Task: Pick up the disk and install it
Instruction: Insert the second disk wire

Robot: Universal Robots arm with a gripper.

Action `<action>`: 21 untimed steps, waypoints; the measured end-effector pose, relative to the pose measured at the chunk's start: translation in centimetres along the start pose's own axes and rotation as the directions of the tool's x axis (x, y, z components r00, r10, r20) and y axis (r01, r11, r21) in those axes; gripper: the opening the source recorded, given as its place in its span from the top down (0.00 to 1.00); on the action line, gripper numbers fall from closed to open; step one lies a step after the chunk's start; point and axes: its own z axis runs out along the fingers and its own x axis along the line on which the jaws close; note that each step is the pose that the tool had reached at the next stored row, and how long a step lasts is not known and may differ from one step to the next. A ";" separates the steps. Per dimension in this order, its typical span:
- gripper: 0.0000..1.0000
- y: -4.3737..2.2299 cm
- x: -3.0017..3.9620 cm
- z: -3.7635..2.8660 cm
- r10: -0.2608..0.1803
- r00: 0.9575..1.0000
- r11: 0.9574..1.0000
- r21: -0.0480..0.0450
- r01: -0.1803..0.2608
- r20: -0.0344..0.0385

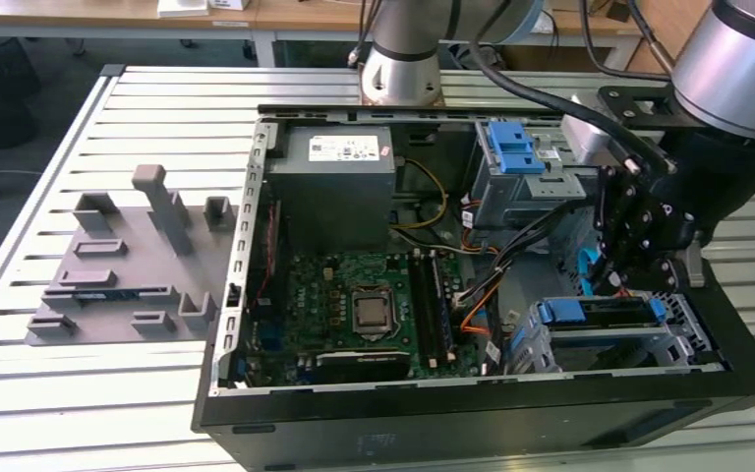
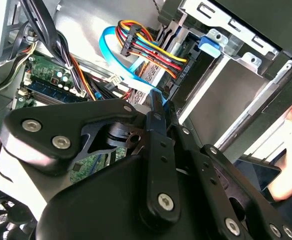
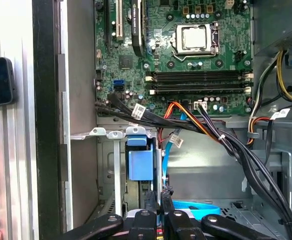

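Okay, my gripper hangs inside the case, at its edge on the exterior view's right, fingers drawn together with nothing between them as far as I can see. The disk sits just below me in the metal bay at the case's near corner on that same side, blue rails at both ends. I judge it heavy for its size, rigid and shock-sensitive, its metal faces slick. Best hold is across the long sides by the rails, clear of the cables bunched close by.
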 end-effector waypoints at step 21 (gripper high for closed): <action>0.77 -0.08 1.46 0.30 0.000 1.000 1.000 0.000 0.000 0.002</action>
